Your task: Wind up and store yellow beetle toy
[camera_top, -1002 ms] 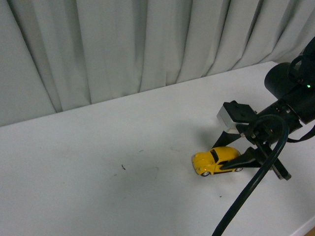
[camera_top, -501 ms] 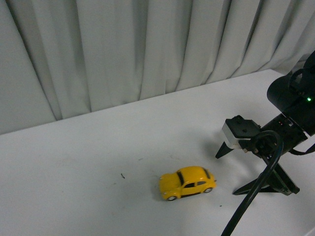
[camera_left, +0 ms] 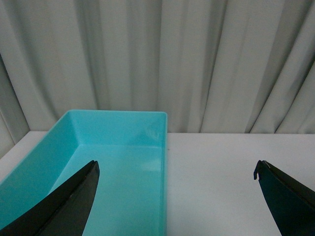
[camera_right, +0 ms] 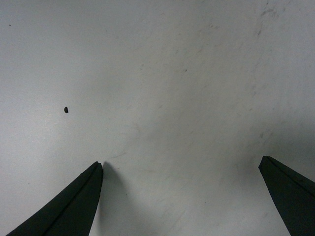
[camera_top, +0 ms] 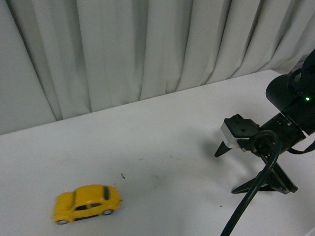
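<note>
Pale grey pleated curtain (camera_top: 123, 49) hangs along the back edge of a white surface (camera_top: 162, 128), which is scuffed w/ faint marks.

Yellow beetle toy (camera_top: 87, 203) sits on its wheels at the near-left of the surface in front view, side-on to the camera, dark windows showing, slightly blurred. Nothing touches it. A small dark speck (camera_top: 122, 175) lies on the surface just beyond it, toward the right.

Right arm (camera_top: 290, 113) is over at the right side, black, w/ a green light (camera_top: 307, 99) lit on its body and a grey-white block (camera_top: 235, 132) at the wrist. Its jaws are spread wide apart, tips pointing down close to the surface, gripping nothing; toy is well apart from them. A black cable (camera_top: 251, 201) loops from the wrist down to the bottom edge of the view.

Right wrist view: two dark fingertips (camera_right: 74, 201) far apart w/ only bare scuffed surface between, plus one dark speck (camera_right: 66, 109).

Left wrist view: left arm's jaws also wide apart, dark fingertips (camera_left: 64, 206) at either side. Beyond them a turquoise bin (camera_left: 113, 123), open-topped, stands on the white surface close to the curtain; its bare inside shows, no toy seen in it
</note>
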You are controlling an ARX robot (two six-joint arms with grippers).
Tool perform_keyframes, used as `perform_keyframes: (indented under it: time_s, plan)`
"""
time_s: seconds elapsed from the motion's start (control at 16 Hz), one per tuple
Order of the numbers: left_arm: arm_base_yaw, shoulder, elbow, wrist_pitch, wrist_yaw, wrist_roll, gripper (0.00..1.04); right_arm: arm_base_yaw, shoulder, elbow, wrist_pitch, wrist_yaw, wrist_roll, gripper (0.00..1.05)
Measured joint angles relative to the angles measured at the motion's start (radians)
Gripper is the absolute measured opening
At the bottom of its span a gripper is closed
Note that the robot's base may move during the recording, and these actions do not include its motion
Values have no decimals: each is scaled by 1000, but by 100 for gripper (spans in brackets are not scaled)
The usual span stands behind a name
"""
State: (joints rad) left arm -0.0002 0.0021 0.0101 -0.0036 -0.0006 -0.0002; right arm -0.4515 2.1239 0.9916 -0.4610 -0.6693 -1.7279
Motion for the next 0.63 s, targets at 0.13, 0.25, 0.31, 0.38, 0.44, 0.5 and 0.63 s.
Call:
perform_keyframes:
  time_s: [0.13,0.25,0.31,0.38,0.44,0.5,0.63]
  plan:
    - [0,0,0,0,0,0,98,1,-1,6,7,0,0,98]
    - [0,0,0,0,0,0,98,8,-13,19,18,10,-1,98]
    - [0,0,0,0,0,0,98,8,-86,93,20,-13,-2,98]
    - [0,0,0,0,0,0,98,7,-121,129,18,-25,-2,98]
    - [0,0,0,0,0,0,98,6,-163,172,5,-33,-2,98]
    - [0,0,0,0,0,0,98,6,-197,205,-11,-42,-1,98]
    - [0,0,0,0,0,0,98,6,-243,220,-23,-43,-1,98]
